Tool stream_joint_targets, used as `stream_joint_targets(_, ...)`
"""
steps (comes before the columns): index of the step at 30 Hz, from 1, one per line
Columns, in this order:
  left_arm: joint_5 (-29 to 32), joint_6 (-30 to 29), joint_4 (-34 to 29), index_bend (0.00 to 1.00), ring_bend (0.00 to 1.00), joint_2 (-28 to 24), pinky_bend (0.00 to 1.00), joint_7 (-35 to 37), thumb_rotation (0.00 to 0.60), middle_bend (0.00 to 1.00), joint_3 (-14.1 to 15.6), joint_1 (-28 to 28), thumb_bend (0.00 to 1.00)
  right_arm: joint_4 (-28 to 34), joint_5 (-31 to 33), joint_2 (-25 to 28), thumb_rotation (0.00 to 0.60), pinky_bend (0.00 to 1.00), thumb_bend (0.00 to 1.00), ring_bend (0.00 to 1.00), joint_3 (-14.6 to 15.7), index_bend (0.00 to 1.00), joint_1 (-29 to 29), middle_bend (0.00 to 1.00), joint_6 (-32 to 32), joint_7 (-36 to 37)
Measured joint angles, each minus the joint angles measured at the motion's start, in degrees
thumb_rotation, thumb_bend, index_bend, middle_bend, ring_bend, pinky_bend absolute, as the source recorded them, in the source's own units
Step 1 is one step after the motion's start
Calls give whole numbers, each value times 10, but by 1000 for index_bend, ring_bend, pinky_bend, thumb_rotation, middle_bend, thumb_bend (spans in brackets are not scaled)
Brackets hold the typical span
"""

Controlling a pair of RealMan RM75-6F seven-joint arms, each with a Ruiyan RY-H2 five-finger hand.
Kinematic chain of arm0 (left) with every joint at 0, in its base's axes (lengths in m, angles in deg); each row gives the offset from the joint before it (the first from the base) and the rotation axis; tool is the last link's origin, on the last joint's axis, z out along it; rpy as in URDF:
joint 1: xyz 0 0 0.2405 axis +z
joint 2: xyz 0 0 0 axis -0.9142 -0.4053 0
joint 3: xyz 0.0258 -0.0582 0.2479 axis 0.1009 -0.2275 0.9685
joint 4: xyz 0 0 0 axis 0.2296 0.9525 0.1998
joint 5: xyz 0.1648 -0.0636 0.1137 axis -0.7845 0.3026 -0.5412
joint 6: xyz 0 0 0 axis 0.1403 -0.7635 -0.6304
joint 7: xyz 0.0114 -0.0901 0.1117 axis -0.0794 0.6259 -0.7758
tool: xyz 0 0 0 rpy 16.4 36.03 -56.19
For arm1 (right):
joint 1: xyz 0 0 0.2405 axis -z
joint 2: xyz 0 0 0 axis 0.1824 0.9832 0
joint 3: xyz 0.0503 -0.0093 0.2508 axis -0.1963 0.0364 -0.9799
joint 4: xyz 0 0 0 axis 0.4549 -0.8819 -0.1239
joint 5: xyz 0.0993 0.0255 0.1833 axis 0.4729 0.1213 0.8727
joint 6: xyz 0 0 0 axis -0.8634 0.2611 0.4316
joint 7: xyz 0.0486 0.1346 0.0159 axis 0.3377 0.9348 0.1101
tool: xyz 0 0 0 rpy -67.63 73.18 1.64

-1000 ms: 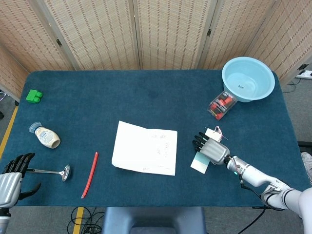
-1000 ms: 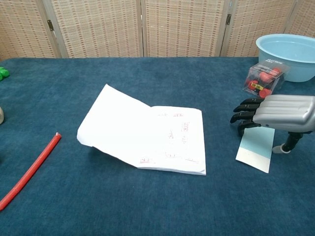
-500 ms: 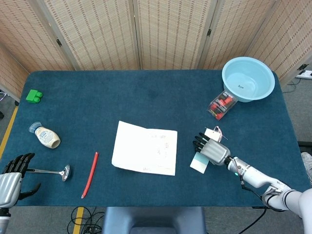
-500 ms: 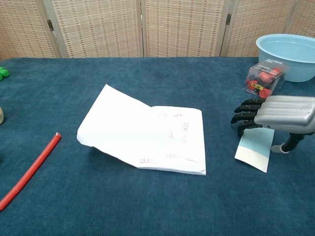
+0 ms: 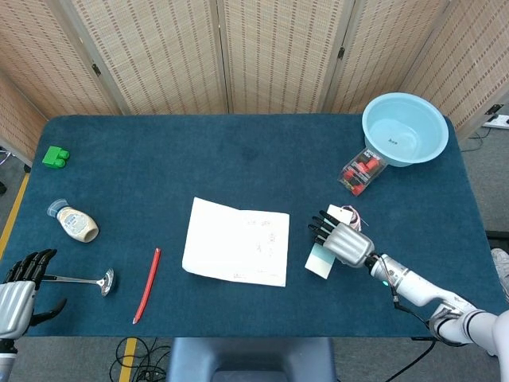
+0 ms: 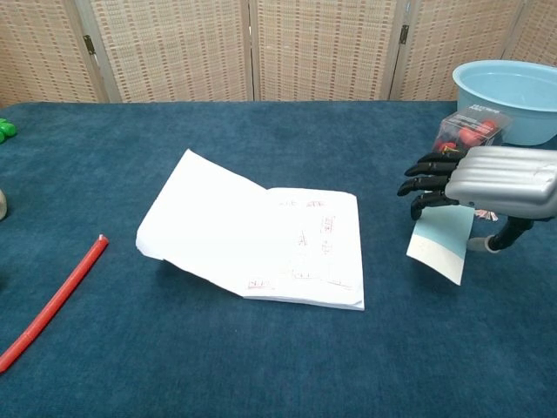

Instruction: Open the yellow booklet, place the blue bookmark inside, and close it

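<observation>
Pale blue bookmark (image 6: 439, 244) hangs from my right hand (image 6: 487, 192), fingers curled over its middle, lower corner off the cloth. At nine o'clock lies the booklet (image 6: 261, 235), open, left page lifted. Thin grip: it could slip. My left hand (image 5: 20, 290) hovers spread, empty.

Basin (image 5: 405, 127): you see it light blue, at the far right corner.
Clear box (image 5: 362, 171): red items inside, just beside the basin.
Green block (image 5: 55, 157): far left.
Bottle (image 5: 74, 222): lying down.
Spoon (image 5: 83, 279): left edge.
Red stick (image 5: 146, 284): beside the spoon.
</observation>
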Motion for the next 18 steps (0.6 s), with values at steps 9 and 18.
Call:
stream_joint_targets(9,-2,-2,-4,91,107,-3,159,2,600,118,0,1,264,41,-29,5,600,0,238,0,-20,306,-36,104,11,-25)
stream_joint_targets(18,-1,-6,-6,91,107,-7,159,5,600,117,0,3,264,19,-71,-41,600,0,228,0,-25,306,-97,104,-15,-35)
